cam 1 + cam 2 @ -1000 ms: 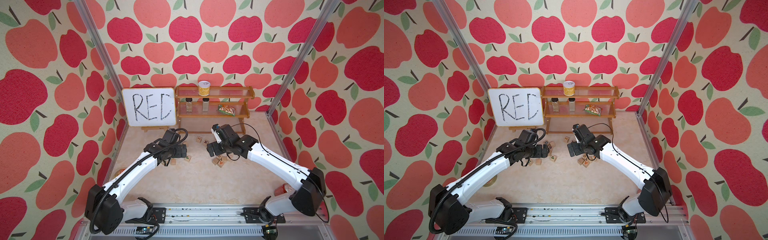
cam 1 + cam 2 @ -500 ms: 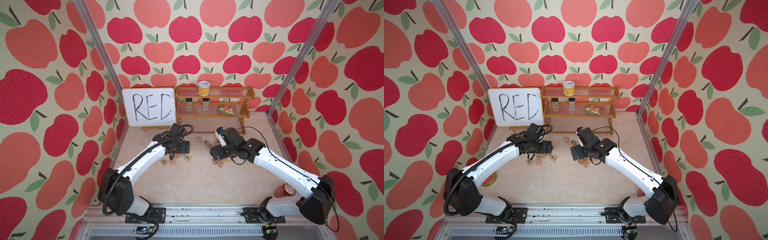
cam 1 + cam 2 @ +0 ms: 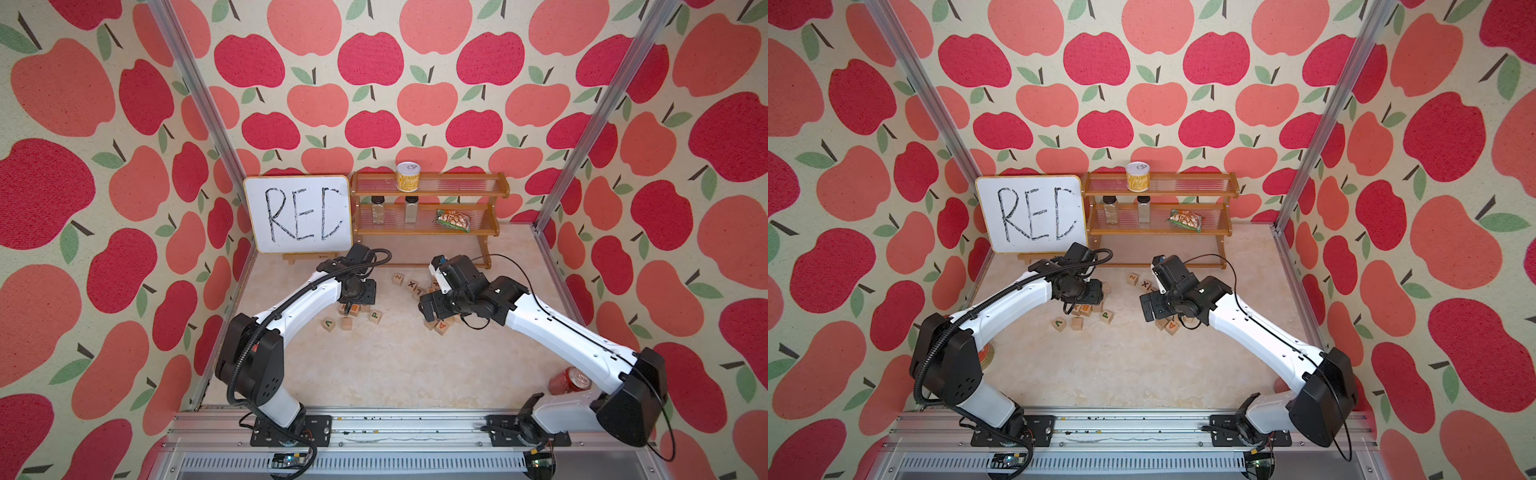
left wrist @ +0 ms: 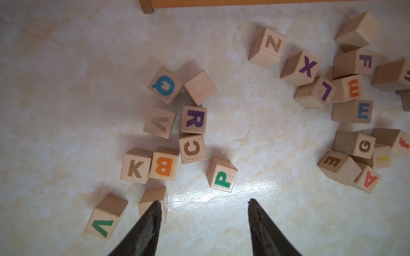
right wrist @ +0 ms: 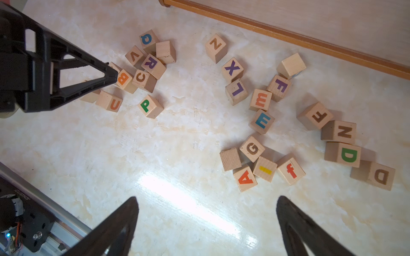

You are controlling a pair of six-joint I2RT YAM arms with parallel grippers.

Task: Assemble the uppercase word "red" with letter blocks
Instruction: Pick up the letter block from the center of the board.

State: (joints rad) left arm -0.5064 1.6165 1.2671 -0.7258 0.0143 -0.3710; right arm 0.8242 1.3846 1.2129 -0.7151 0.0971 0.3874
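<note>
Left pincer point(image 4: 203, 200) narrower, near R block point(image 4: 194, 119)

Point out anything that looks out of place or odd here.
The whiteboard reads REC: its last letter lacks a D's upright stroke. A red can sits alone on the floor by the right arm's base. One block shows lowercase f.

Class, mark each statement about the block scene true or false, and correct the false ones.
1. The R block lies beside the C block. True.
2. The left gripper holds a block. False: the left gripper is open and empty.
3. The teal E block touches the green D block. False: the teal E block and green D block lie apart.
4. The right gripper is open. True.
</note>
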